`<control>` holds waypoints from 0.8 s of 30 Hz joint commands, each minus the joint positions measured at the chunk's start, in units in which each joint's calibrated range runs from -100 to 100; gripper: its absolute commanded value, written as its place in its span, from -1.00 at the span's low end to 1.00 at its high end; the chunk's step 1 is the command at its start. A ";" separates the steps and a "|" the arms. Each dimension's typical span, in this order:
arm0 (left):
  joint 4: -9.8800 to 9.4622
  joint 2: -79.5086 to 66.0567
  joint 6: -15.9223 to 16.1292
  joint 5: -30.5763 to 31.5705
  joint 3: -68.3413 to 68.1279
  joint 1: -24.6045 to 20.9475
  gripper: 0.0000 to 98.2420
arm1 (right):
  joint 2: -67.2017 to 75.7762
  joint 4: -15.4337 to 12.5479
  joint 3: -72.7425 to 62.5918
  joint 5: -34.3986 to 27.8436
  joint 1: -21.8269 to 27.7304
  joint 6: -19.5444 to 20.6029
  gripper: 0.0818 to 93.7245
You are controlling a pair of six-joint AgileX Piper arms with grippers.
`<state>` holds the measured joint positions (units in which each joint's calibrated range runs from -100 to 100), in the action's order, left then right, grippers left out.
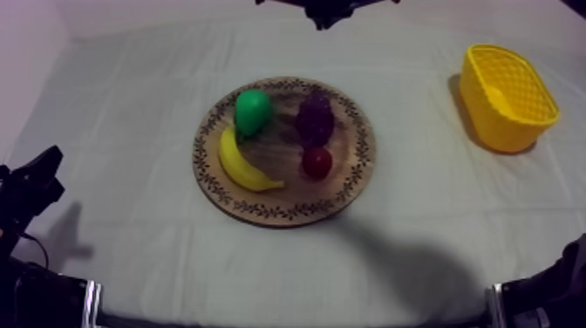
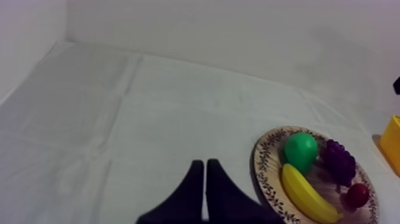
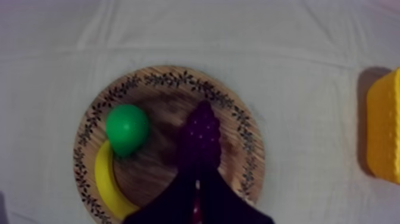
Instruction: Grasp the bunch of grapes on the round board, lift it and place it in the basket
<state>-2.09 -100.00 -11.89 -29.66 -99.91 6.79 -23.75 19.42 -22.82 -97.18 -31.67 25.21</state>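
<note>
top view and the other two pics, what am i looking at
Two robot arms work at a table. The top view looks down from above; the black shapes at its lower left and lower right are the arms. The other two pictures are taken from the arms' wrists, so each black wedge is that arm's own gripper: left gripper and right gripper, both shut, holding nothing. The wooden board carries a bunch of grapes, a pear, a banana and a small red fruit. The yellow basket stands apart.

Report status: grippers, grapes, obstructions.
Left gripper shut, beside the board. Right gripper shut, aimed at the grapes. Grapes on board, not held. Small red fruit crowds them.
</note>
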 commanded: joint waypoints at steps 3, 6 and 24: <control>0.01 0.00 -0.01 0.00 0.02 -0.02 -1.00 | -2.33 -0.09 -0.45 -0.19 0.13 -0.29 -0.85; 0.01 0.00 -0.01 0.00 0.02 -0.02 -1.00 | -3.22 -0.29 -0.61 -0.23 0.31 -0.16 -0.65; 0.01 0.00 -0.01 0.00 0.02 -0.02 -1.00 | -4.30 -3.67 2.44 3.56 2.22 -1.59 0.54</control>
<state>-2.09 -100.00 -11.89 -29.66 -99.91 6.79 -27.84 16.20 -20.97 -94.47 -29.51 23.55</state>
